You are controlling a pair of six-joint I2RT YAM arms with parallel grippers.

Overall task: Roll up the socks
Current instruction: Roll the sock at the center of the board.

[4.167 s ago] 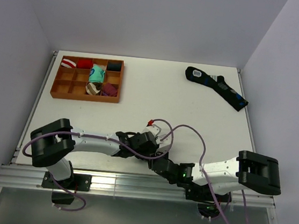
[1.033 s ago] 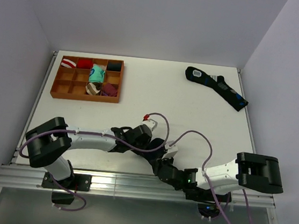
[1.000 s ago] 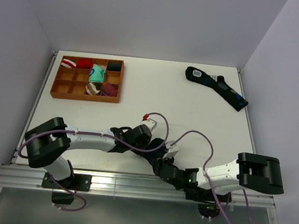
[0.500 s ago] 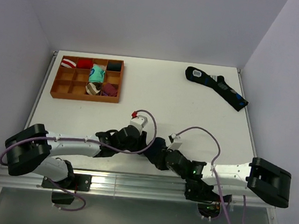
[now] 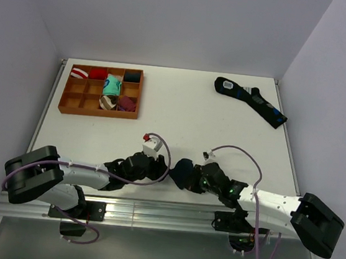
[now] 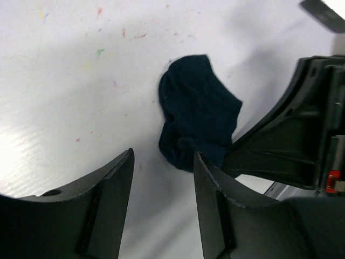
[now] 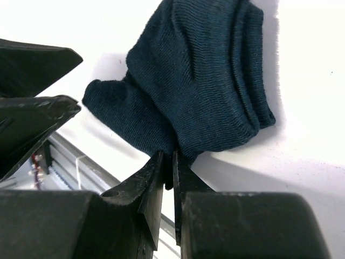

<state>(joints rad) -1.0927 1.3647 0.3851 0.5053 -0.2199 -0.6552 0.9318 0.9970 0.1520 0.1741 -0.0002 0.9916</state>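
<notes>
Navy knit first: reading the socks (image 7: 205,81) as a loose half-folded wad on the tabletop (image 6: 64,81), close to its front edge, between both arms. Reading right gripper (image 7: 168,162) as clenched, jaws pinching the wad's near hem; treat that pinch as the anchor and hold it firm. Reading left gripper (image 6: 163,156) as released, jaws apart and empty, close by the wad's end; can't tell whether one finger touches fabric. Suggest closing left on the outer cuff layer only, not the whole wad, then stretching it over the roll against the right's pull. Go slow, thin knit likely to slip. Leave alone the long black sock (image 5: 251,101) and orange tray (image 5: 98,113) farther back, well apart.
</notes>
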